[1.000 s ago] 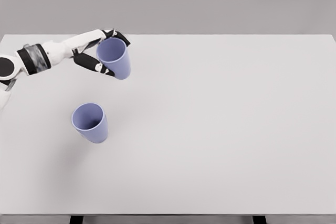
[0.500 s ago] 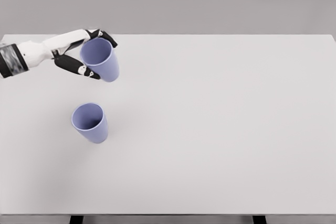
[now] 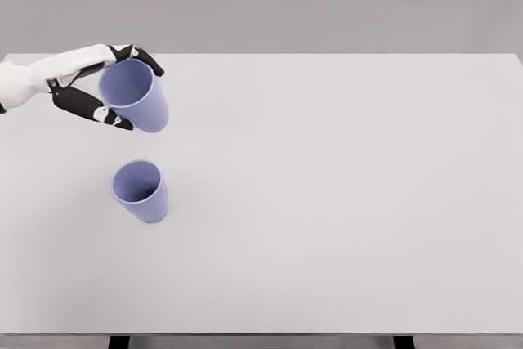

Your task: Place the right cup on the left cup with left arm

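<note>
Two lavender-blue cups are in the head view. One cup (image 3: 141, 190) stands upright on the white table (image 3: 343, 194), left of the middle. The other cup (image 3: 136, 94) hangs in the air above and a little behind it, tilted with its mouth toward the camera. My left hand (image 3: 105, 87) is shut on this lifted cup, dark fingertips (image 3: 91, 109) wrapped around its left side and rim. The white forearm comes in from the left edge. The right arm does not show.
The table's far edge runs just behind the held cup, with a grey wall beyond. Two dark table legs (image 3: 119, 342) show below the front edge.
My left hand has carried the held cup to the left and slightly lower, closer to above the standing cup. The standing cup has not moved.
</note>
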